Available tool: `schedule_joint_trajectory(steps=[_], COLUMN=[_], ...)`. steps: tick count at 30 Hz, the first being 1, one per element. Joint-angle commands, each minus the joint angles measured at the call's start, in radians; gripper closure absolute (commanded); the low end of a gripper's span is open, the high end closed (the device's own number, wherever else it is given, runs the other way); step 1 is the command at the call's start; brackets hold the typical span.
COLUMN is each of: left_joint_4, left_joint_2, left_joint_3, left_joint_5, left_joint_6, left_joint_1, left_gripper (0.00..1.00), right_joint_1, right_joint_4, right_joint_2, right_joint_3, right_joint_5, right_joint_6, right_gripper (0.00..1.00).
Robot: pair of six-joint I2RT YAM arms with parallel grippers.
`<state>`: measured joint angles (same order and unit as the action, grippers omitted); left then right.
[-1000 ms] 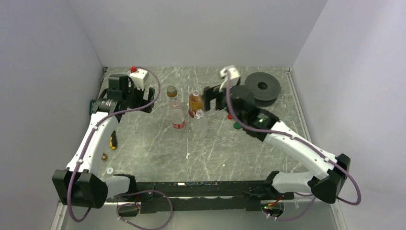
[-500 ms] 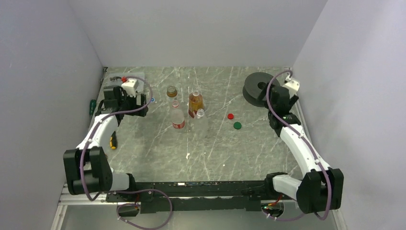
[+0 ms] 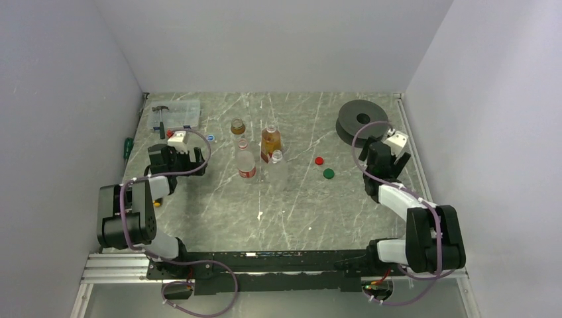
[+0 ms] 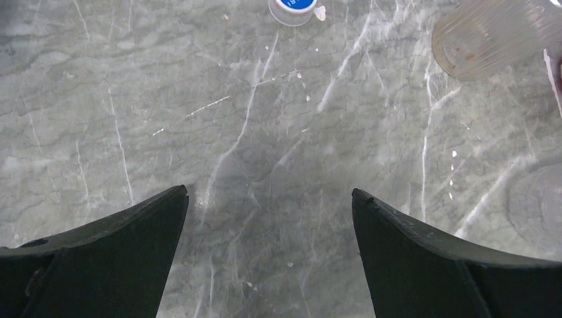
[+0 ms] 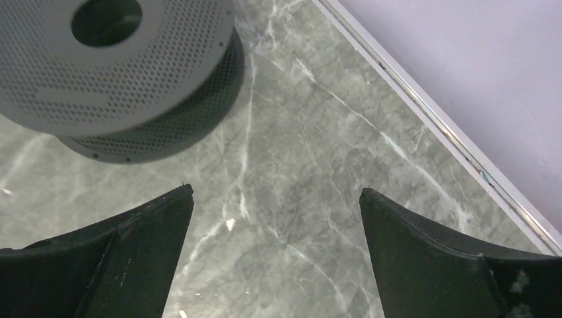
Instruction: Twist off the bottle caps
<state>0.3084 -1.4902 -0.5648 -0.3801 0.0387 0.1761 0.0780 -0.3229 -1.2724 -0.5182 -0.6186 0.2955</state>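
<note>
a: what has moved in the last second?

b: both arms have folded back toward their bases. the right gripper (image 3: 383,148) was high above the table, just right of the amber bottle (image 3: 270,141), a second ago; now that bottle is well off to its left. the left gripper (image 3: 188,154) has pulled back from the far corner. the bottles and loose caps lie where they lay.

a: are the jaws holding anything?

b: no. on both wrist views the fingers are spread as wide as they go, with only bare table (image 3: 298,212) between them: left (image 4: 268,199), right (image 5: 275,195).

a: where are the bottles from each gripper?

b: all to the right of the left gripper and left of the right one, standing upright in a tight cluster: the short yellowish bottle (image 3: 237,126) farthest back, the amber one beside it, the red-labelled bottle (image 3: 246,163) and the plain bottle (image 3: 278,171) nearer. none touches a gripper.

a: and the caps?

b: a red cap (image 3: 319,160) and a green cap (image 3: 328,173) lie flat on the table between the cluster and the right gripper, near each other but apart. whether any neck is still capped is too small to tell.

a: anything close to the fingers?

b: ahead and left of the right gripper, the black spool (image 5: 99,66). ahead of the left one, a small blue-topped disc (image 4: 292,6); ahead and to its right, a clear ribbed bottle (image 4: 494,33), which one i cannot tell.
</note>
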Motion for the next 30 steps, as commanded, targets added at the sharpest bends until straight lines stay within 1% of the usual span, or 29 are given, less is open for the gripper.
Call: schedule_joint_trajectory(steps=[1,3,4,6,7,9,11,12,13,14,15,16,17,18,20,21,22,23,24,25,27,30], left_joint_4=[0.360,0.373,0.447,0.539,0.588,0.755,0.906,0.870,0.801,0.787,0.803,0.785,0.692,0.598,0.669,0.633,0.617,0.638,0.672,0.662,0.628,0.666], left_joint_2=[-0.031,-0.024,-0.027,-0.043,-0.055,-0.105,-0.151,-0.129,-0.109,-0.118,-0.138,-0.147,-0.137,-0.133,-0.153,-0.139,-0.130,-0.136,-0.147,-0.145,-0.131,-0.144], left_joint_3=[0.074,0.079,0.105,0.152,0.190,0.258,0.293,0.287,0.273,0.264,0.254,0.228,0.192,0.156,0.174,0.171,0.167,0.170,0.178,0.177,0.173,0.177], left_joint_5=[0.001,0.030,0.037,0.033,0.040,0.032,0.032,0.038,0.044,0.058,0.062,0.068,0.073,0.082,0.091,0.091,0.094,0.092,0.096,0.095,0.094,0.105], left_joint_6=[-0.031,-0.019,-0.016,-0.010,-0.009,-0.006,-0.020,-0.012,-0.005,-0.006,-0.010,-0.013,-0.005,-0.003,-0.014,-0.011,-0.007,-0.008,-0.015,-0.016,-0.012,-0.021], left_joint_1=[-0.003,-0.003,-0.004,-0.003,-0.003,-0.003,-0.004,-0.004,-0.008,-0.013,-0.015,-0.018,-0.019,-0.022,-0.025,-0.026,-0.026,-0.026,-0.026,-0.026,-0.026,-0.026], left_gripper=[0.01,0.01,0.00,0.01,0.01,0.01,0.01,0.01,0.01,0.01,0.01,0.01,0.01,0.01,0.01,0.01,0.01,0.01,0.01,0.01,0.01,0.01], right_joint_1=[-0.004,-0.003,-0.002,-0.003,-0.004,-0.002,0.003,0.008,0.014,0.025,0.033,0.032,0.012,-0.022,-0.036,-0.036,-0.005,0.038,0.033,0.028,-0.014,-0.039], right_joint_4=[-0.279,-0.352,-0.378,-0.446,-0.444,-0.488,-0.609,-0.675,-0.684,-0.687,-0.727,-0.707,-0.628,-0.607,-0.623,-0.703,-0.935,-0.902,-0.923,-0.925,-0.784,-0.775], right_joint_2=[-0.022,-0.034,-0.047,-0.080,-0.096,-0.129,-0.149,-0.151,-0.149,-0.154,-0.173,-0.190,-0.194,-0.198,-0.186,-0.183,-0.213,-0.198,-0.202,-0.223,-0.208,-0.207], right_joint_3=[0.089,0.122,0.129,0.141,0.126,0.131,0.201,0.226,0.234,0.234,0.234,0.217,0.186,0.173,0.191,0.257,0.332,0.333,0.340,0.320,0.267,0.264], right_joint_5=[0.023,0.037,0.041,0.021,0.023,0.027,0.006,0.005,0.021,0.045,0.061,0.088,0.132,0.187,0.206,0.279,0.270,0.235,0.244,0.228,0.266,0.289], right_joint_6=[-0.095,-0.112,-0.123,-0.140,-0.139,-0.149,-0.160,-0.178,-0.187,-0.204,-0.238,-0.236,-0.209,-0.193,-0.192,-0.205,-0.272,-0.284,-0.299,-0.310,-0.245,-0.230], right_gripper=[0.00,0.00,0.00,0.00,0.00,0.00,0.00,0.01,0.01,0.00,0.00,0.00,0.00,0.00,0.00,0.00,0.00,0.00,0.00,0.00,0.00,0.00])
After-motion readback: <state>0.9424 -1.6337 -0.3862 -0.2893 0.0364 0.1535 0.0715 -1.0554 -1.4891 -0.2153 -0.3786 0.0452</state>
